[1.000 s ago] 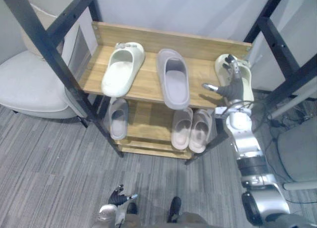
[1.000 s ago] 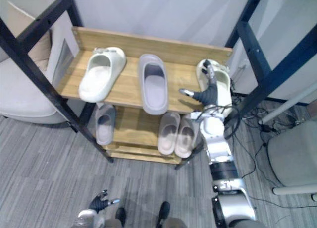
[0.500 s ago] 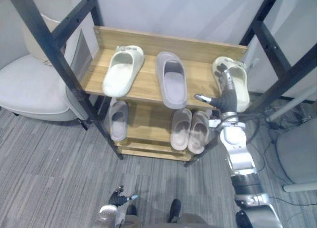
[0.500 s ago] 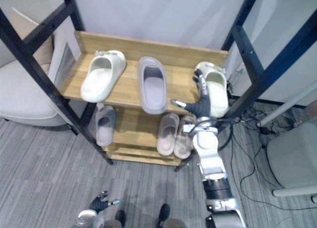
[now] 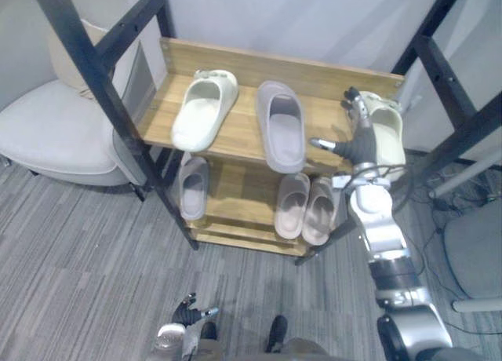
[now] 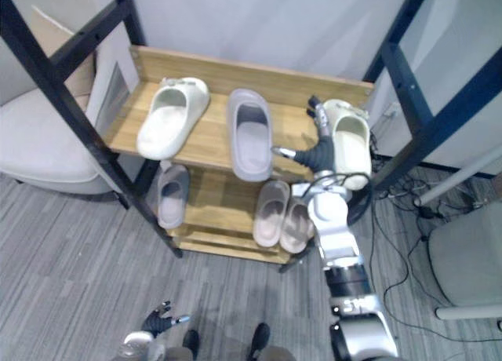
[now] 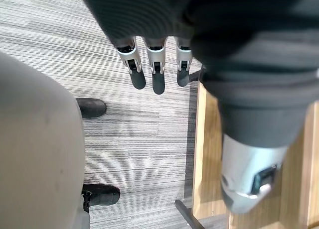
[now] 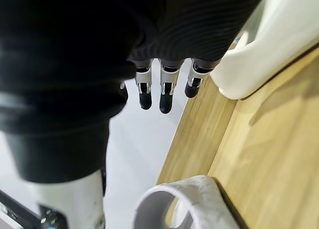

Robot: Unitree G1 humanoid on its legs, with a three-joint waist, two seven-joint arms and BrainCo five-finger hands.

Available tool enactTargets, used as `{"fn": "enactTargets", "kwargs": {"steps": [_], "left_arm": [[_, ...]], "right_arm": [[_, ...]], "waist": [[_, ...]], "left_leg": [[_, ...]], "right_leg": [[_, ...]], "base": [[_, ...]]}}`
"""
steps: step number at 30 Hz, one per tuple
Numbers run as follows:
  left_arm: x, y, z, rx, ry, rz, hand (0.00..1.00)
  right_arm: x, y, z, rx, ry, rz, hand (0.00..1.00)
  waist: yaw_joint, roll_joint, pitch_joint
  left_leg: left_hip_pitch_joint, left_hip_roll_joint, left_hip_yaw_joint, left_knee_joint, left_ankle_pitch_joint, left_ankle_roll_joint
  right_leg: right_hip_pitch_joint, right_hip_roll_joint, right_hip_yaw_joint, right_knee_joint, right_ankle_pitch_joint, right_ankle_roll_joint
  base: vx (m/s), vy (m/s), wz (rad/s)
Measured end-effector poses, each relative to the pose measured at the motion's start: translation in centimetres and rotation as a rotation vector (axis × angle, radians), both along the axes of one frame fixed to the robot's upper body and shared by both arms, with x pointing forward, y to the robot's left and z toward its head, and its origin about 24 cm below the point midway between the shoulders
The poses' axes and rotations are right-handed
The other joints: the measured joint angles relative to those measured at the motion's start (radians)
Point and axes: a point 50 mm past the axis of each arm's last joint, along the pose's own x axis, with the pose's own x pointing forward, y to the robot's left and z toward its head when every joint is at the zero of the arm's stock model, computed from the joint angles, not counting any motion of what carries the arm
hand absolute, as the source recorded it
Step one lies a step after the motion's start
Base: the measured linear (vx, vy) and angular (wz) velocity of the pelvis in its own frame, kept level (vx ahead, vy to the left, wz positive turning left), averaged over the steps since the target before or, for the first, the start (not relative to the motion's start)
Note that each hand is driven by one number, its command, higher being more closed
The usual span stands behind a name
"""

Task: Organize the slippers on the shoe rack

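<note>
The shoe rack [image 5: 243, 133] has two wooden shelves between black posts. On the top shelf a cream slipper [image 5: 204, 110] lies at the left end, and a grey slipper [image 5: 281, 127] lies in the middle with its heel over the front edge. A second cream slipper [image 6: 350, 145] lies at the right end.

The right hand [image 5: 357, 145] is at the inner side of this last slipper and covers part of its edge. Its fingers [image 8: 166, 97] are straight and its thumb is spread toward the grey slipper, so it grips nothing. I cannot tell if the fingers really touch the slipper or are only just beside it.

On the lower shelf there are a small grey slipper [image 5: 194, 190] at the left and a beige pair [image 5: 306, 208] at the right. Their front parts show just below the top shelf.

The left hand [image 5: 187, 311] hangs low over the grey carpet [image 5: 78, 251], with its fingers [image 7: 158, 79] relaxed and apart. A pale chair [image 5: 47, 133] stands left of the rack, cut off by the picture's edge.
</note>
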Motion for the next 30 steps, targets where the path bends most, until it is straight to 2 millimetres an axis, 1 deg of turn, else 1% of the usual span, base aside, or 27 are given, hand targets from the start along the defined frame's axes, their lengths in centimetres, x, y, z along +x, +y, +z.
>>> {"fn": "enactTargets", "kwargs": {"steps": [1, 3, 5, 9, 11, 14, 15, 17, 18, 20, 24, 26, 28, 30], "left_arm": [[0.1, 0.0, 0.0, -0.001, -0.003, -0.001, 0.0], [0.1, 0.0, 0.1, -0.001, -0.006, -0.001, 0.0], [0.3, 0.0, 0.2, 0.0, -0.013, -0.001, 0.0], [0.4, 0.2, 0.3, 0.004, -0.02, 0.0, 0.0], [0.5, 0.4, 0.4, 0.008, -0.026, 0.003, 0.0], [0.5, 0.6, 0.4, 0.004, -0.029, 0.014, 0.0], [0.6, 0.6, 0.4, 0.002, -0.03, 0.018, 0.0], [0.8, 0.6, 0.5, -0.001, -0.036, 0.023, 0.0], [0.8, 0.6, 0.5, -0.001, -0.038, 0.023, 0.0], [1.3, 0.6, 0.7, -0.003, -0.051, 0.024, 0.0], [1.6, 0.5, 0.8, -0.005, -0.058, 0.024, 0.0], [1.8, 0.6, 0.8, -0.007, -0.065, 0.027, 0.0], [2.2, 0.7, 1.0, -0.012, -0.08, 0.039, 0.0], [2.4, 0.7, 1.1, -0.015, -0.083, 0.045, 0.0]], "right_arm": [[0.5, 0.1, 0.5, -0.002, 0.001, -0.003, 0.0], [1.0, 0.2, 0.9, -0.002, -0.003, -0.003, 0.0], [1.8, 0.3, 1.5, -0.002, 0.002, -0.008, 0.0], [2.9, 0.6, 2.3, -0.003, 0.012, -0.012, 0.0], [3.6, 0.9, 3.0, -0.011, 0.018, -0.008, 0.0], [4.2, 1.5, 3.8, -0.054, 0.021, 0.008, 0.0], [4.4, 1.6, 4.2, -0.073, 0.021, 0.01, 0.0], [5.1, 2.0, 5.7, -0.094, 0.013, 0.015, 0.0], [5.2, 2.1, 6.0, -0.096, 0.008, 0.016, 0.0], [5.7, 2.7, 7.5, -0.111, -0.011, 0.028, 0.0], [6.3, 3.9, 7.5, -0.172, 0.025, 0.059, 0.0], [6.7, 4.1, 7.4, -0.175, 0.051, 0.061, 0.0], [6.9, 4.1, 8.1, -0.178, 0.05, 0.056, 0.0], [6.9, 4.3, 8.5, -0.181, 0.042, 0.061, 0.0]], "waist": [[0.006, -0.001, 0.0], [0.01, -0.003, -0.001], [0.017, -0.009, 0.001], [0.02, -0.021, 0.008], [0.024, -0.032, 0.011], [0.027, -0.034, 0.011], [0.031, -0.035, 0.011], [0.043, -0.038, 0.014], [0.046, -0.039, 0.015], [0.067, -0.045, 0.022], [0.083, -0.046, 0.025], [0.091, -0.048, 0.031], [0.101, -0.052, 0.05], [0.104, -0.054, 0.056]], "left_leg": [[0.0, 0.0, 0.0, 0.0, 0.0, 0.0], [0.0, -0.001, 0.0, 0.0, 0.0, 0.0], [0.0, -0.001, 0.0, -0.001, 0.0, 0.0], [-0.001, -0.001, 0.0, -0.002, 0.0, 0.0], [-0.006, -0.002, 0.005, -0.003, 0.0, 0.001], [-0.018, -0.002, 0.005, -0.001, 0.001, 0.002], [-0.018, -0.001, 0.003, -0.001, 0.001, 0.002], [-0.025, 0.0, 0.0, 0.007, 0.001, 0.002], [-0.03, 0.0, 0.0, 0.01, 0.001, 0.002], [-0.042, 0.002, -0.001, 0.014, 0.001, 0.002], [-0.048, 0.002, -0.002, 0.018, 0.001, 0.002], [-0.055, 0.002, -0.005, 0.025, 0.001, 0.002], [-0.058, 0.003, -0.006, 0.03, 0.001, 0.002], [-0.059, 0.004, -0.006, 0.031, 0.001, 0.001]], "right_leg": [[0.0, 0.0, 0.0, 0.0, 0.0, 0.0], [0.0, -0.001, 0.0, 0.0, 0.0, 0.0], [0.0, -0.001, 0.0, 0.0, 0.0, 0.0], [-0.002, -0.001, 0.0, 0.0, 0.0, 0.0], [-0.011, -0.002, 0.004, 0.0, 0.001, -0.001], [-0.017, -0.003, 0.006, 0.0, 0.001, -0.001], [-0.017, -0.003, 0.006, 0.0, 0.001, -0.001], [-0.019, -0.003, 0.01, 0.0, 0.001, -0.001], [-0.021, -0.003, 0.01, 0.0, 0.001, -0.001], [-0.031, -0.002, 0.012, 0.0, 0.001, -0.001], [-0.031, -0.003, 0.008, 0.0, 0.001, -0.001], [-0.032, -0.003, 0.007, 0.0, 0.001, -0.001], [-0.032, -0.002, 0.008, 0.001, 0.001, -0.001], [-0.032, -0.002, 0.007, 0.001, 0.001, -0.001]], "base": [[0.0, 0.011, 0.04], [0.0, 0.0, 0.0], [0.0, 0.0, 0.0], [0.0, 0.0, 0.0], [0.01, 0.022, -0.05], [0.0, 0.011, 0.0], [0.03, 0.013, 0.09], [0.03, 0.015, 0.08], [-0.01, 0.006, 0.05], [0.0, 0.0, 0.0], [-0.01, 0.007, 0.04], [-0.01, 0.011, 0.07], [0.0, 0.0, 0.0], [0.0, 0.0, 0.0]]}}
